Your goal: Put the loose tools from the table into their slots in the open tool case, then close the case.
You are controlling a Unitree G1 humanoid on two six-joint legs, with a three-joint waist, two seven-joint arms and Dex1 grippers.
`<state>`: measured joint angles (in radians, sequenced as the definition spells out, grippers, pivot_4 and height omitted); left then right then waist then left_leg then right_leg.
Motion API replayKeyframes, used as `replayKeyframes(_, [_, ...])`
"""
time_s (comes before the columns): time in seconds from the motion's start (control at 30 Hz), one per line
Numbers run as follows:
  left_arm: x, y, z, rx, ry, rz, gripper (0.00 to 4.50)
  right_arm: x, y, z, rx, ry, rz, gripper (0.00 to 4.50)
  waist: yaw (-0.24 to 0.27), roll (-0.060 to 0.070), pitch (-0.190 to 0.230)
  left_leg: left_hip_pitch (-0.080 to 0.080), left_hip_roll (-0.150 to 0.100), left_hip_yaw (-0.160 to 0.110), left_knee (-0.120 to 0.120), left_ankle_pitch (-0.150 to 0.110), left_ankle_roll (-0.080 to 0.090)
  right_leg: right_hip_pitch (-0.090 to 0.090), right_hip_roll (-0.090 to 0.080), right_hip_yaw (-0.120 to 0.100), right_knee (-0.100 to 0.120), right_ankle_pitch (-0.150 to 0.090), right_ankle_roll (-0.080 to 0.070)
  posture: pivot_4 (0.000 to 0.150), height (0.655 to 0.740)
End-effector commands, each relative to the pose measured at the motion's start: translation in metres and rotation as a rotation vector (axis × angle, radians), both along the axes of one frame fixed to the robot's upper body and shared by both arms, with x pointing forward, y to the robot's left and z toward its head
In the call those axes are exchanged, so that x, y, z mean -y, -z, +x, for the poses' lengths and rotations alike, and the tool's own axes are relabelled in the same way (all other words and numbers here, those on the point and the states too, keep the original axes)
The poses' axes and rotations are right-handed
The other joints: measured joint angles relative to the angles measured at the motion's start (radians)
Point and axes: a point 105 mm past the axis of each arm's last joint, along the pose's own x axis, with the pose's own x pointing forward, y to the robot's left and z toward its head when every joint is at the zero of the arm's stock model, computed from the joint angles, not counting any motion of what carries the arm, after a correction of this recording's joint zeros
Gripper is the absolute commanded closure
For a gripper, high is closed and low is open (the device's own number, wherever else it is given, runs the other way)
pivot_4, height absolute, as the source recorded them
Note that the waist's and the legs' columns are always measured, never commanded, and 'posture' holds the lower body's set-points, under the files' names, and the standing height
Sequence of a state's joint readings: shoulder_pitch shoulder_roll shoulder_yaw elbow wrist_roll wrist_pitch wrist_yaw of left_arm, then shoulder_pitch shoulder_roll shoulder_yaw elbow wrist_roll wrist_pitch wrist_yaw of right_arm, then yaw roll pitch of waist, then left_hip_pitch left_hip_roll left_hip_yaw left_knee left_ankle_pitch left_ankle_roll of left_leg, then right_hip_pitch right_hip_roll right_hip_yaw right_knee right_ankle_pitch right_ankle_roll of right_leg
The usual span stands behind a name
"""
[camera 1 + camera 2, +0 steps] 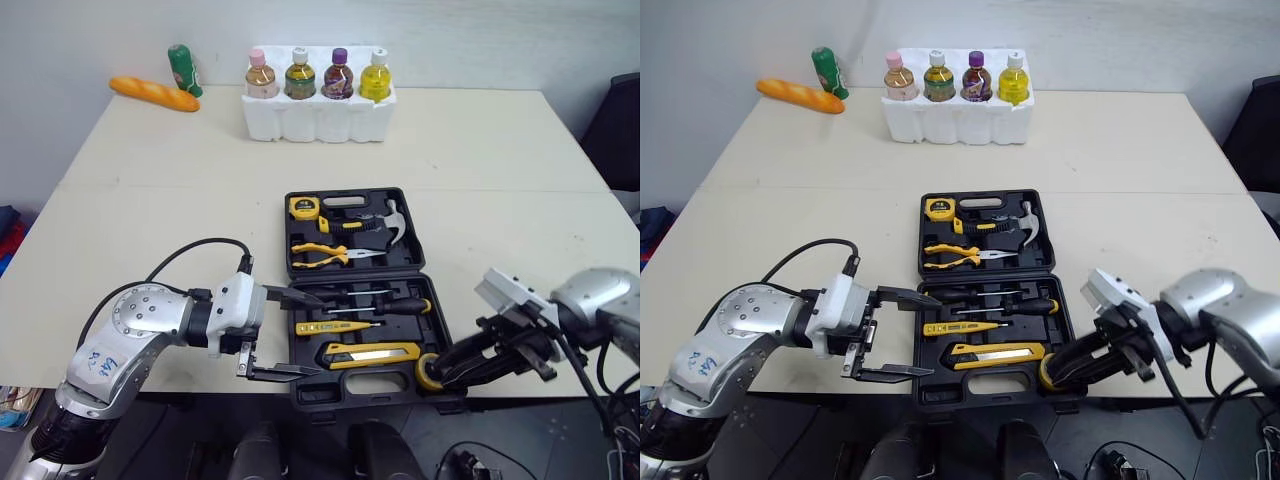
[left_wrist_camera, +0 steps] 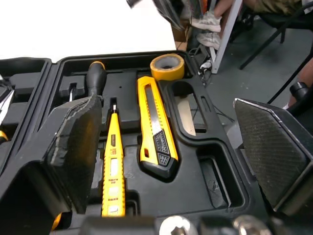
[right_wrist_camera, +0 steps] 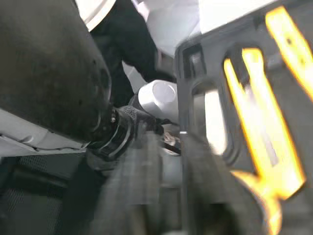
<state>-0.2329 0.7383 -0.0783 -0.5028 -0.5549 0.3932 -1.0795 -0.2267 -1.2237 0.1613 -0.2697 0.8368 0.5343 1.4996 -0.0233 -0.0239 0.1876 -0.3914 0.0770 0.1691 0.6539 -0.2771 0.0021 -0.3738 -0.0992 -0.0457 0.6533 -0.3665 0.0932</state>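
1. The yellow tape roll (image 2: pixel 167 73) sits at the 5 o'clock corner of the open tool case (image 2: pixel 215 181). It sits within the rim there.
2. The right gripper (image 1: pixel 447 368) reaches in from 3 o'clock and touches the roll. I cannot tell whether it has closed on it.
3. Beside the roll, toward 9 o'clock, the utility knife (image 1: pixel 372 353), tester pen (image 1: pixel 335 326) and screwdrivers (image 1: pixel 390 306) lie in their slots. The hammer (image 1: pixel 385 225), pliers (image 1: pixel 325 253) and tape measure (image 1: pixel 303 207) fill the 12 o'clock half.
4. The left gripper (image 1: pixel 298 335) hangs at the case's 8 o'clock edge, spread wide and holding nothing. Both fingers are over that edge.
5. The case lies at the 6 o'clock edge of the table (image 1: pixel 480 150).
6. Risks, as I judge them:
   - A roll let go outside the rim could tip off the table edge to the floor.
   - A roll left proud would stop the lid from shutting.
   - A sideways push from the right arm could slide the case.
   - The left fingers over the edge could be caught by the closing lid, or could knock the tester pen loose.
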Motion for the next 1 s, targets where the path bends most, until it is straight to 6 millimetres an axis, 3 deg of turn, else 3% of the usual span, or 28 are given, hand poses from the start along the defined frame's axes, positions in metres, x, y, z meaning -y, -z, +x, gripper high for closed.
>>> replayKeyframes(0.03, [0.005,-0.007,-0.004,0.033,0.016,-0.024,0.00,-0.008,0.000,0.000,0.174,-0.019,0.128,4.48,-0.003,0.000,0.000,0.000,0.000,0.000,0.000,0.000,0.000,0.000,0.000,0.000,0.000,0.000,0.000,0.150,0.7400])
replayKeyframes(0.13, [0.006,-0.006,-0.004,0.032,0.020,-0.026,0.00,-0.017,0.009,0.007,0.244,0.038,0.184,4.48,-0.007,0.000,0.000,0.001,0.002,0.000,-0.001,0.000,-0.002,0.000,0.004,0.001,0.000,0.000,0.000,0.150,0.7400])
replayKeyframes(0.43, [0.007,-0.009,-0.006,0.036,0.053,-0.013,0.00,-0.011,0.050,0.011,0.394,0.016,0.154,4.48,-0.002,-0.002,-0.001,0.001,0.000,0.001,-0.001,0.001,-0.002,0.000,0.005,0.000,0.000,0.000,0.000,0.150,0.7400])
replayKeyframes(0.53, [0.004,-0.012,-0.002,0.045,0.045,-0.010,0.00,-0.006,0.062,0.021,0.361,0.097,0.119,4.48,-0.002,-0.002,-0.001,0.001,-0.001,0.001,0.000,0.001,-0.002,0.000,0.005,0.000,0.000,0.000,0.001,0.150,0.7400])
replayKeyframes(0.87, [-0.008,-0.019,0.009,0.067,0.019,0.029,0.00,0.006,0.109,0.017,0.296,0.124,0.075,4.48,-0.005,-0.010,-0.006,0.007,0.002,-0.001,-0.001,0.001,-0.003,0.007,0.005,0.000,-0.001,0.000,0.000,0.150,0.7400])
replayKeyframes(0.93, [-0.009,-0.021,0.010,0.061,0.010,0.021,0.00,0.009,0.114,0.017,0.298,0.108,0.063,4.48,-0.009,-0.013,-0.008,0.016,0.003,-0.001,-0.004,-0.001,-0.004,0.017,0.004,-0.001,-0.004,0.000,0.000,0.150,0.7400])
replayKeyframes(1.0, [-0.011,-0.028,0.017,0.016,-0.049,-0.064,0.00,0.001,0.101,0.024,0.307,0.154,0.143,4.48,-0.009,-0.014,-0.009,0.026,0.004,-0.001,-0.006,-0.004,-0.005,0.028,0.004,-0.002,-0.010,0.000,-0.001,0.150,0.7400])
